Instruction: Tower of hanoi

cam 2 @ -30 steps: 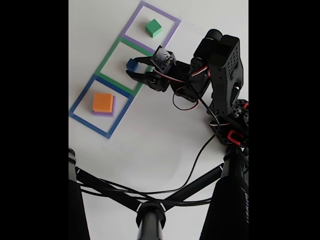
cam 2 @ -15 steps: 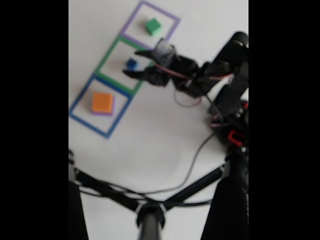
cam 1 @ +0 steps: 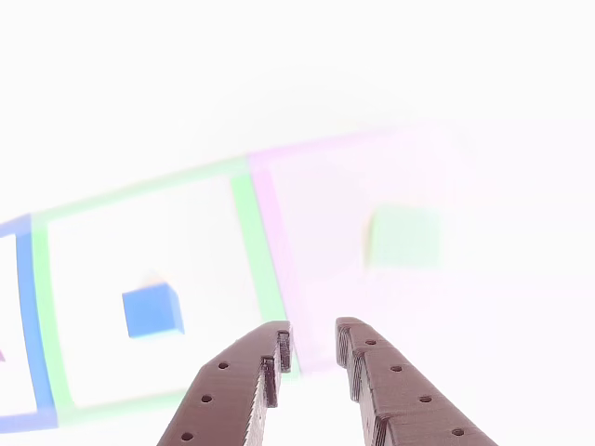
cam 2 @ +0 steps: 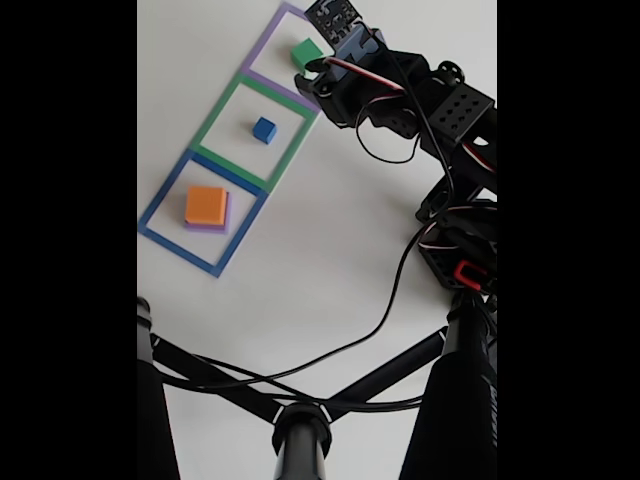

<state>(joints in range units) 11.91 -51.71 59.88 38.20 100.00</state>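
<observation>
- In the fixed view, three flat square outlines run in a diagonal row on the white table point(cam 2: 300, 260): a blue outline point(cam 2: 160, 205) lowest and leftmost, a green outline point(cam 2: 222, 110) in the middle, a purple outline point(cam 2: 262, 45) at the top.
- Inside the blue outline the orange block point(cam 2: 206, 204) sits on the purple slab point(cam 2: 226, 218), whose edge peeks out along the right and bottom.
- The blue cube point(cam 2: 264, 129) stands alone near the middle of the green outline, with bare table all round it.
- A green block point(cam 2: 305, 54) lies in the purple outline, just beside the gripper point(cam 2: 318, 68); whether they touch cannot be told.
- The arm's dark body point(cam 2: 440, 110) and its looping black cable point(cam 2: 395, 290) stretch away to the right. Black tripod legs point(cam 2: 230, 385) cross the bottom of the picture.
- In the other view the gripper point(cam 1: 311, 336) enters from the bottom edge, its two fingers set a little apart with nothing between them.
- There the blue cube point(cam 1: 152, 311) lies to the left of the fingers, well apart from them, and the green block point(cam 1: 404, 237) lies above and to the right of the tips.
- That view is washed out and blurred: the outlines are pale and the green block has soft edges.
</observation>
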